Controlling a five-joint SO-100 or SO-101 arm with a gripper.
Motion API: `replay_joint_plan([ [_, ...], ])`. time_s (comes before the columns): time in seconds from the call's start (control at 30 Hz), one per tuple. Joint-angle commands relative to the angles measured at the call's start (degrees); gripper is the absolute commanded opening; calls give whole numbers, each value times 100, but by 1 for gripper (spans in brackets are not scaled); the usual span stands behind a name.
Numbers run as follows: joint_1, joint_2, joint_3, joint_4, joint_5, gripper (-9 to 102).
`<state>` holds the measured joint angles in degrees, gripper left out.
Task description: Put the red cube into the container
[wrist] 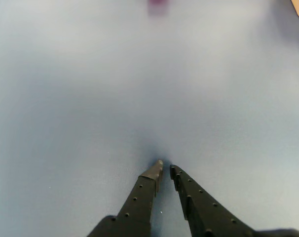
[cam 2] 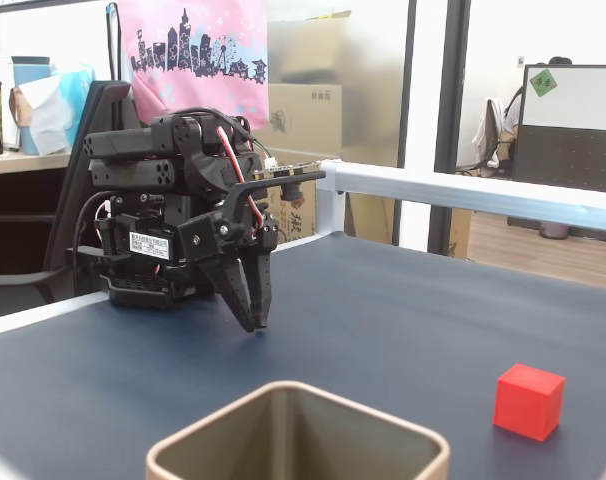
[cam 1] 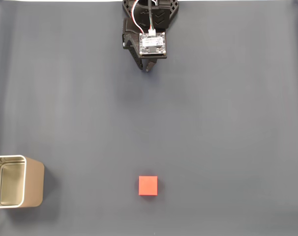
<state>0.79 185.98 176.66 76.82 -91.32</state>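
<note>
A dark blue mat [cam 1: 227,98] on a table, with an office room behind: boxes, a pink banner with a city drawn on it [cam 2: 195,50], a glass wall. Nothing else on the mat but three things.

Far end of the mat, in the fixed view from above: black gripper [cam 1: 148,69], folded up near its base, tips pointing down close to the mat. Jaws nearly together in the wrist view [wrist: 165,169], just a thin gap between the two tips, nothing held. Same folded pose from the side [cam 2: 255,322].

Near end of the mat: red cube [cam 1: 148,186], sitting flat, well apart from the gripper. Small red blur at the top edge of the wrist view [wrist: 157,6]. Bright and sharp in the side view [cam 2: 528,401].

Tin box [cam 1: 33,182] at the left edge from above, open side up, nothing inside. Big and close in the side view [cam 2: 298,398]. Well apart from the cube.

Step in hand, as a guess: reach out for the cube. To do it well: open the jaws wide first, go straight ahead across the mat, line the tips up with two flat sides of the cube, come down with one tip on each side, then squeeze. Not too low on the way, or the tips may drag on the mat or push the cube off.
</note>
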Motion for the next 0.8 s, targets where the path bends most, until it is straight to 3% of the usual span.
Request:
replay_joint_plan([
  [0.0,-53,448,62,62,35,1],
  [0.77,0,448,62,-141,9,0],
])
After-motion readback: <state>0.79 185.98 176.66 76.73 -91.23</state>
